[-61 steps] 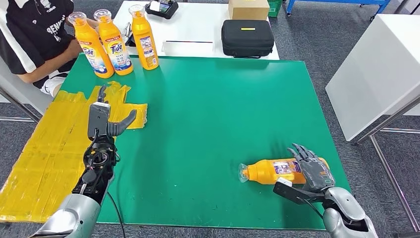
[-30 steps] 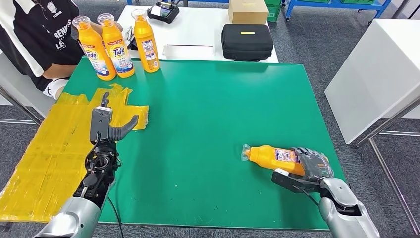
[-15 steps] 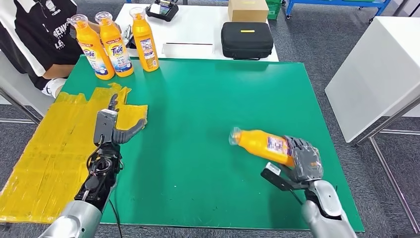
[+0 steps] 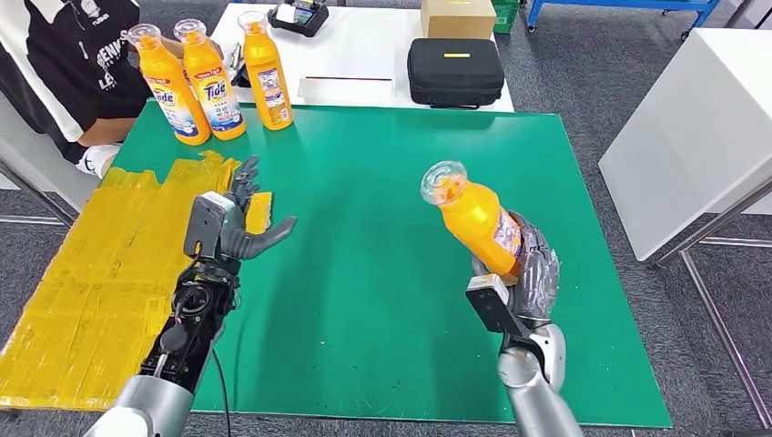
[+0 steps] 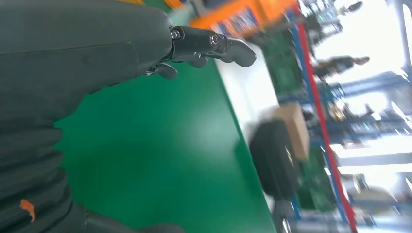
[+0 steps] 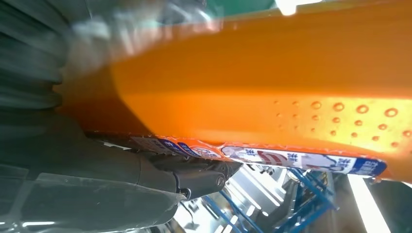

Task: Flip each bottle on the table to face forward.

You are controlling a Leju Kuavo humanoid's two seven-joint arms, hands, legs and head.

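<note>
The lower part of the orange plastic detergent bottle with the clear cap (image 4: 475, 221) is hidden inside the right hand (image 4: 528, 273), so its base cannot be seen. In the right wrist view the same bottle (image 6: 272, 77) is very close and blurred; the edge of a label is visible but its text is not readable, and I cannot tell which face looks forward. The left wrist view is also blurred in the far part.

The held bottle is above the green bench top (image 4: 364, 209), lifted from the surface. Its long axis is steep but tilted: the clear cap points up and away from the wrist, leaning toward the left hand's side, and the base sits down in the palm. The fingers (image 4: 544, 266) of the right hand are wrapped around the lower body of the bottle and grip it firmly.

The left hand (image 4: 238, 223) hovers over the bench near the edge of the yellow taped sheet (image 4: 109, 264). Its fingers (image 4: 246, 182) are spread apart and hold nothing; the thumb reaches out to the side.

Far beyond the left fingertips, three upright orange detergent bottles (image 4: 208, 77) stand close together in the bench corner, two showing a blue label. A person in a black and white shirt (image 4: 64, 55) sits just beside them, partly cut off by the picture edge.
</note>
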